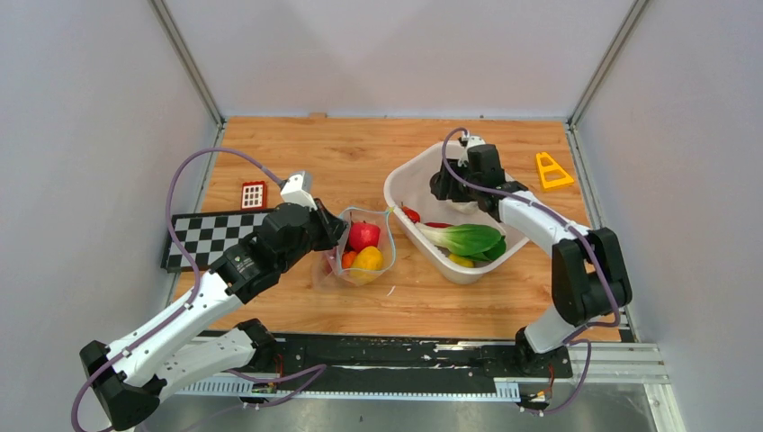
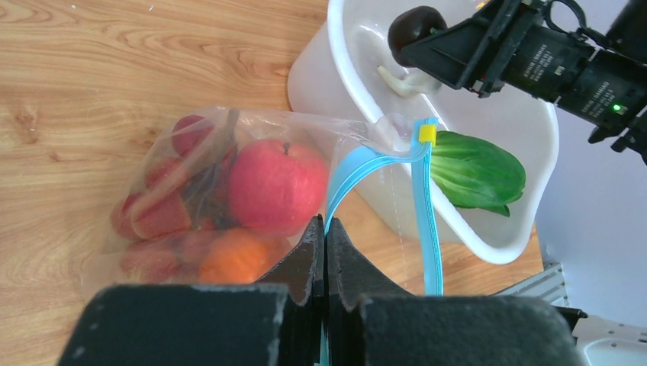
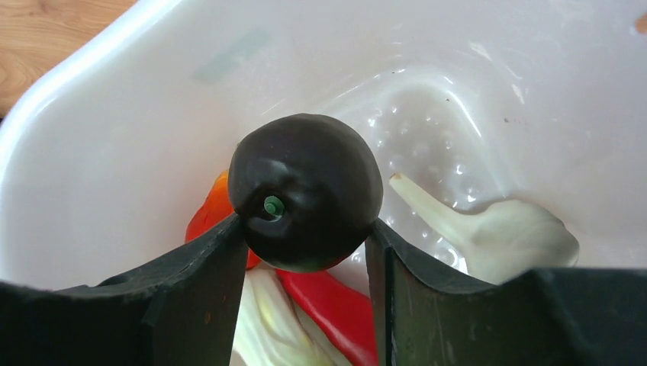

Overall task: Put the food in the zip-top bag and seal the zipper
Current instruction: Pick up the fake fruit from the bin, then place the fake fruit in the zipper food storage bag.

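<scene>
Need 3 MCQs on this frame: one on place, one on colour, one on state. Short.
1. The apple lies: A in the bag; B in the basket; C on bare wood.
2. The zipper is: A red; B teal; C black.
3. The right tool is: A open, empty; B shut on the bag; C shut on the dark fruit.

Key: A, the apple shows through the clear plastic; B, the strip reads teal in the left wrist view; C, the fruit is pinched at both sides.
</scene>
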Robot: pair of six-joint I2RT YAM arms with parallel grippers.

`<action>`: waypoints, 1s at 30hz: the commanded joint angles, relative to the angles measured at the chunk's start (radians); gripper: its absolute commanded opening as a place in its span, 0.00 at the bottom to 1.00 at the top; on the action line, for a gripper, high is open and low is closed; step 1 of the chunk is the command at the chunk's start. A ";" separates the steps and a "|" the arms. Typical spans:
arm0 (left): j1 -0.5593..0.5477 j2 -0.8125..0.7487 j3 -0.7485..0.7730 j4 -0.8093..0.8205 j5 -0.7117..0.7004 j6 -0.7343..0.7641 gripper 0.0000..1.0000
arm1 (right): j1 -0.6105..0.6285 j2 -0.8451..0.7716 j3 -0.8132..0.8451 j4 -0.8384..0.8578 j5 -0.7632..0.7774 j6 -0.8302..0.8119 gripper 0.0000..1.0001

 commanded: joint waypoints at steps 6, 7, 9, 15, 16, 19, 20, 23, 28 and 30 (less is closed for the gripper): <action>0.000 -0.017 0.025 0.036 0.014 0.005 0.00 | -0.003 -0.258 -0.120 0.151 -0.155 0.116 0.38; -0.001 -0.017 0.025 0.038 0.014 0.005 0.00 | -0.002 -0.285 -0.139 0.195 -0.187 0.128 0.38; -0.001 -0.018 0.025 0.043 0.017 0.004 0.00 | 0.001 -0.329 -0.164 0.253 -0.279 0.135 0.37; -0.001 -0.013 0.028 0.052 0.023 0.005 0.00 | 0.034 -0.446 -0.184 0.328 -0.496 0.111 0.36; -0.001 -0.011 0.028 0.054 0.023 0.005 0.00 | 0.041 -0.460 -0.184 0.331 -0.519 0.102 0.36; -0.001 -0.011 0.029 0.056 0.024 0.007 0.00 | 0.063 -0.490 -0.177 0.333 -0.594 0.073 0.36; -0.001 -0.011 0.030 0.058 0.022 0.006 0.00 | 0.069 -0.496 -0.177 0.333 -0.618 0.065 0.36; -0.001 -0.010 0.030 0.062 0.021 0.008 0.00 | 0.094 -0.508 -0.178 0.335 -0.680 0.039 0.36; 0.001 -0.006 0.028 0.069 0.025 0.010 0.00 | 0.143 -0.508 -0.162 0.294 -0.751 -0.014 0.36; 0.000 -0.005 0.028 0.071 0.027 0.010 0.00 | 0.177 -0.502 -0.143 0.237 -0.755 -0.065 0.36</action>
